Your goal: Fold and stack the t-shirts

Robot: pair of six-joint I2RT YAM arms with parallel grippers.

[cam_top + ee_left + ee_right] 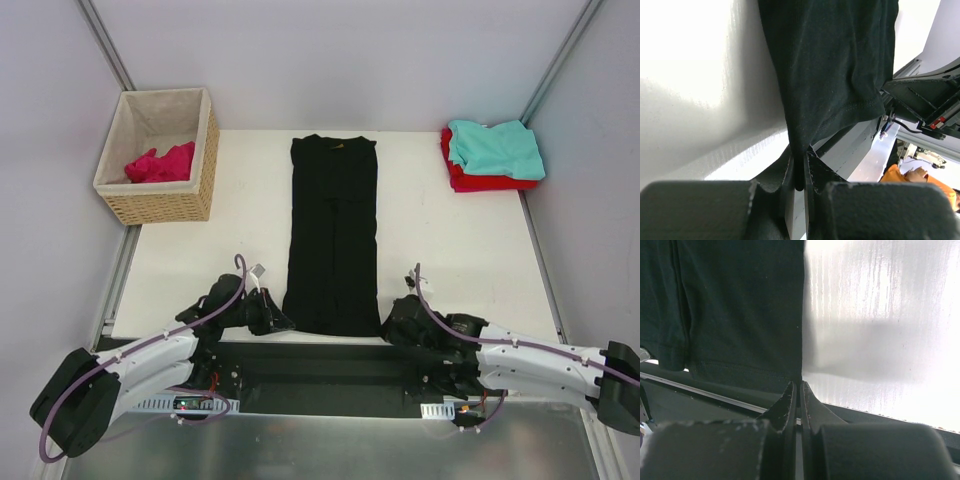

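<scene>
A black t-shirt lies as a long narrow strip down the middle of the table, collar at the far end. My left gripper is shut on its near left corner; black cloth runs down between the fingers. At the near right corner my right gripper is shut on the shirt's edge. A teal t-shirt lies folded on a red t-shirt at the far right. A magenta-pink t-shirt is crumpled inside the basket.
The wicker basket with beige lining stands at the far left corner of the white table. Grey walls close in both sides. A metal base plate lies under the arms along the near edge.
</scene>
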